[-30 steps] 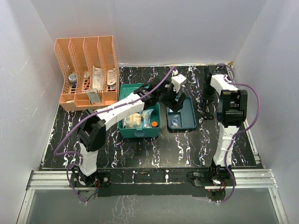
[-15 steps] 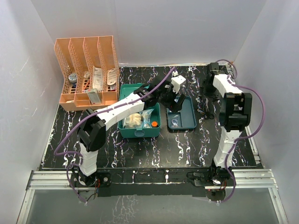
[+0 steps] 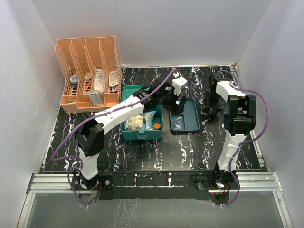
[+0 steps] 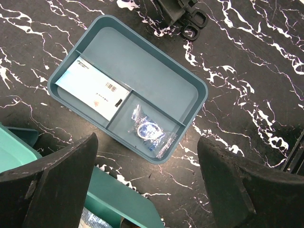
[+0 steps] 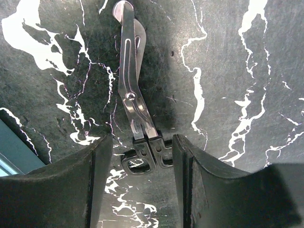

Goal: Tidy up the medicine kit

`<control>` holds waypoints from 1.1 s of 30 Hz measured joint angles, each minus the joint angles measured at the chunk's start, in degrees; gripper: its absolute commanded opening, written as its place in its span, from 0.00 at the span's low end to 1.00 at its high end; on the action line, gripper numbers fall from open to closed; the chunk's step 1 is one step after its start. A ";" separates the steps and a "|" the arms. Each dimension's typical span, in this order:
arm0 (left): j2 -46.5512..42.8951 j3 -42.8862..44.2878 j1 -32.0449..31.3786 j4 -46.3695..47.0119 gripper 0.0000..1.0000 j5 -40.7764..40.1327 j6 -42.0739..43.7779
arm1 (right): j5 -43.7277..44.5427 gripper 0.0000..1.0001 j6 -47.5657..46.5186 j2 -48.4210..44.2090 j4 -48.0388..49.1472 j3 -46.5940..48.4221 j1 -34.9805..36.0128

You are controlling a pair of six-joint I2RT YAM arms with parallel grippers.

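The medicine kit (image 3: 142, 134) sits near the middle of the black surface (image 3: 190, 147) with its lid open. A soft beige bundle (image 3: 135, 122) and some small packets lie inside the box. The kit's darker tray (image 4: 156, 76) is out of the box. It lies flat on the surface, just beside the box on the right. One part of the tray holds a flat white packet (image 4: 92, 88). Another part holds a small clear bag (image 4: 151, 132) with a blue ring in it. The big part on the right is bare.

The left hand (image 4: 146, 145) hangs over the tray. Its two fingers are wide apart and hold nothing.

The right hand (image 5: 142, 140) is low over the surface, to the right of the tray. Its fingers are apart. The black handles of a pair of metal scissors (image 5: 128, 85) lie between them. The scissors lie flat and closed.

An orange rack (image 3: 88, 57) stands in the far left corner.
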 measured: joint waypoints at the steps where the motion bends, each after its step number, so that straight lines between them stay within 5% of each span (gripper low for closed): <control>1: -0.33 -0.15 0.00 -0.04 0.83 0.00 0.00 | -0.11 0.49 -0.04 0.00 -0.04 -0.02 0.00; 33: -5.84 -3.78 0.00 -0.37 0.83 0.02 0.26 | -2.51 0.47 -4.94 -1.44 -1.66 -2.60 -0.02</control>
